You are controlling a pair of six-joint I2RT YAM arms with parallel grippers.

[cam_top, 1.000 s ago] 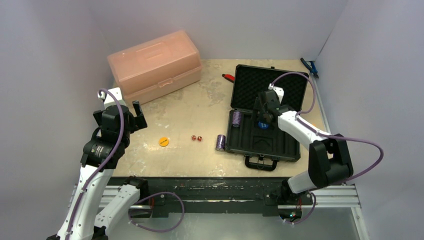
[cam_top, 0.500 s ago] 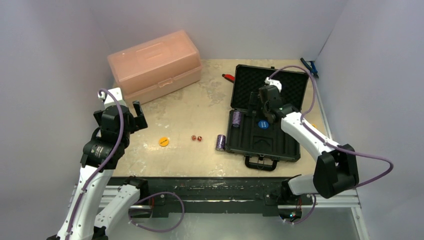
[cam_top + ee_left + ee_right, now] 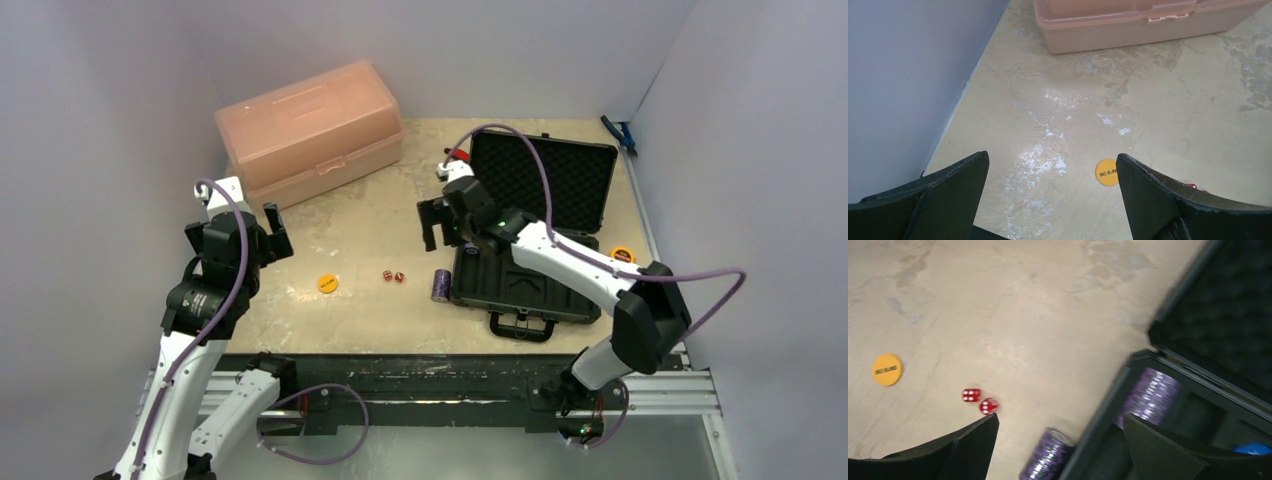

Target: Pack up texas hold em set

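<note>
- Right gripper (image 3: 433,225), jaws apart and empty, hovered just left of the case (image 3: 525,290).
- Loose stack (image 3: 440,285) lay just beside the case; dice (image 3: 393,276) and disc (image 3: 327,283) farther left.
- Left gripper (image 3: 1053,160) gaped too.
- Next, probably: grab that stack.

Scuffed beige table (image 3: 370,230) w/ pink box (image 3: 310,130), open black briefcase (image 3: 530,285), orange disc (image 3: 327,283), 2 red dice (image 3: 393,276), purple chip stack (image 3: 440,285), yellow tape measure (image 3: 623,255).

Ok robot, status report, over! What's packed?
Left gripper, right gripper open, empty. One purple stack in case; other stack, dice, orange disc on table. Nothing blocking.
</note>
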